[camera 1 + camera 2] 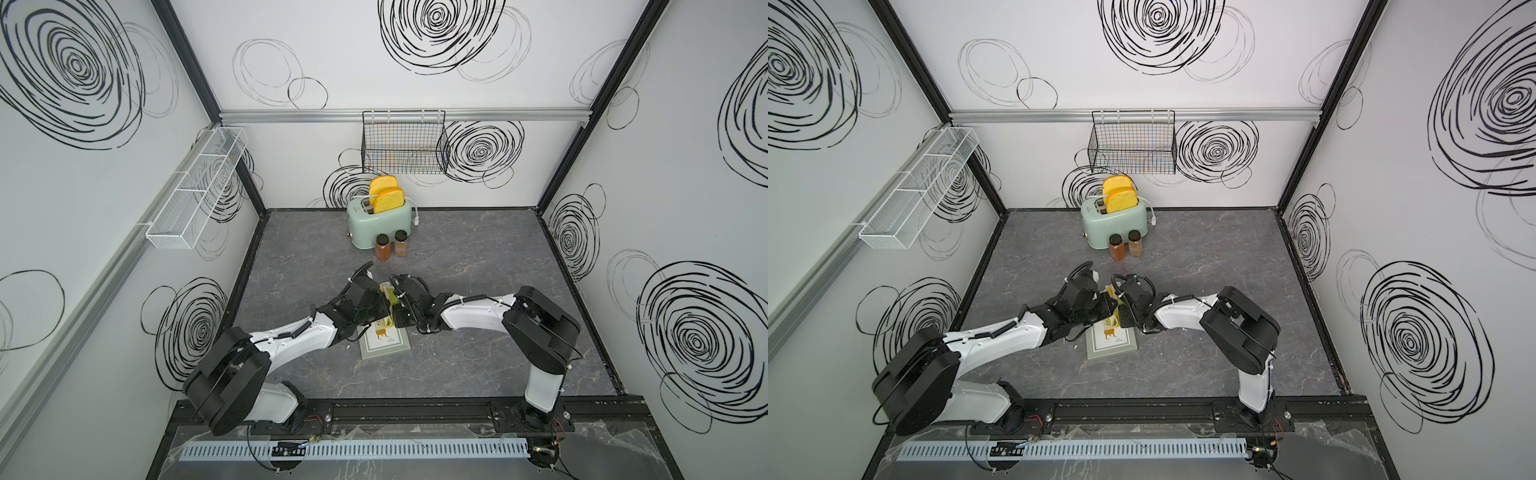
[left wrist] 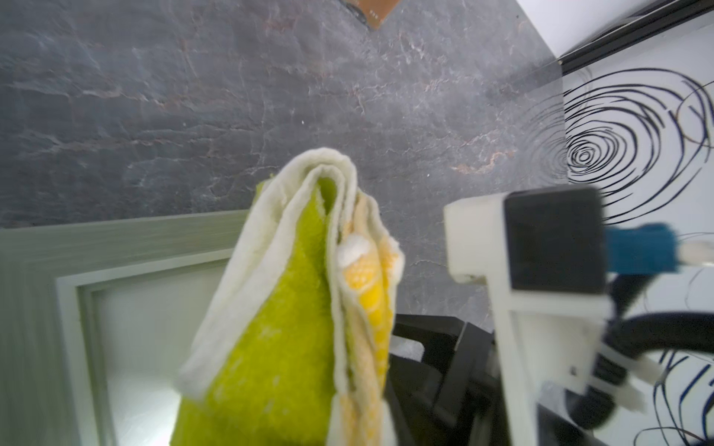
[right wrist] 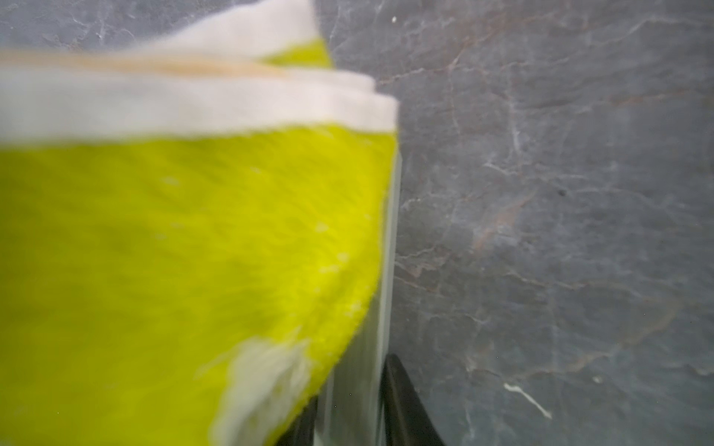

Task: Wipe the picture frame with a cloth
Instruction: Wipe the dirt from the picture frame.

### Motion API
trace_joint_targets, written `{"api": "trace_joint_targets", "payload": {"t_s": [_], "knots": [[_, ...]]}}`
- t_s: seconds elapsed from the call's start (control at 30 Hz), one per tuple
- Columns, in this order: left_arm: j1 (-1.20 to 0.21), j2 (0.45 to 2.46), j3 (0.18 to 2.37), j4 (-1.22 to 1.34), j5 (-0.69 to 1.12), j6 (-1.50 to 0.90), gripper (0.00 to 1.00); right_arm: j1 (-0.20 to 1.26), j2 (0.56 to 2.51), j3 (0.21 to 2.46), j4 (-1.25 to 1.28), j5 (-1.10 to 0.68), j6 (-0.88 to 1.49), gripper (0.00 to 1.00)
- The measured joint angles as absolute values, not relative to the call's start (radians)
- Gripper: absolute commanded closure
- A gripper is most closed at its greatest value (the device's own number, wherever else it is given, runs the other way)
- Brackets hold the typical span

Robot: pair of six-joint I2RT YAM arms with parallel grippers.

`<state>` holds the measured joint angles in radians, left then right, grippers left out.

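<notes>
Left fingers (image 1: 381,308) clamp the folded cloth (image 2: 278,309); the frame (image 1: 384,343) lies flat on the desk (image 1: 457,270) just beneath. Right fingers (image 1: 400,314) sit beside the cloth, grip impossible to tell.

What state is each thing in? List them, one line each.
picture frame: lying flat, face up, far end hidden under the claws.
cloth: bunched, held over the frame's far end.
left claw: shut on the cloth.
right claw: against the cloth; open or shut unclear.
toaster: upright, two toast slices sticking up.
jars: both upright, lids on.
</notes>
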<state>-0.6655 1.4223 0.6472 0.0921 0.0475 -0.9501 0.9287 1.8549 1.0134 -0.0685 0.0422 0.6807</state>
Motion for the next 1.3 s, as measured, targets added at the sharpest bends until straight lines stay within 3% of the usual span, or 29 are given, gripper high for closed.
{"api": "trace_joint_targets", "payload": {"t_s": [0.17, 0.37, 0.7, 1.03, 1.3], "knots": [[-0.695, 1.522, 0.649, 0.134, 0.002, -0.959, 1.00, 0.926, 1.855, 1.013, -0.067, 0.040, 0.685, 0.76], [-0.682, 1.467, 0.595, 0.137, -0.062, -0.973, 1.00, 0.925, 1.855, 1.013, -0.066, 0.036, 0.685, 0.76], [-0.448, 1.225, 0.450, 0.001, -0.117, -0.940, 1.00, 0.925, 1.859, 1.003, -0.033, 0.031, 0.684, 0.76], [-0.662, 1.528, 0.641, 0.116, -0.068, -0.936, 1.00, 0.925, 1.858, 1.002, -0.031, 0.032, 0.685, 0.76], [-0.671, 1.555, 0.668, 0.113, -0.089, -0.942, 1.00, 0.925, 1.854, 0.993, -0.023, 0.033, 0.686, 0.76]]}}
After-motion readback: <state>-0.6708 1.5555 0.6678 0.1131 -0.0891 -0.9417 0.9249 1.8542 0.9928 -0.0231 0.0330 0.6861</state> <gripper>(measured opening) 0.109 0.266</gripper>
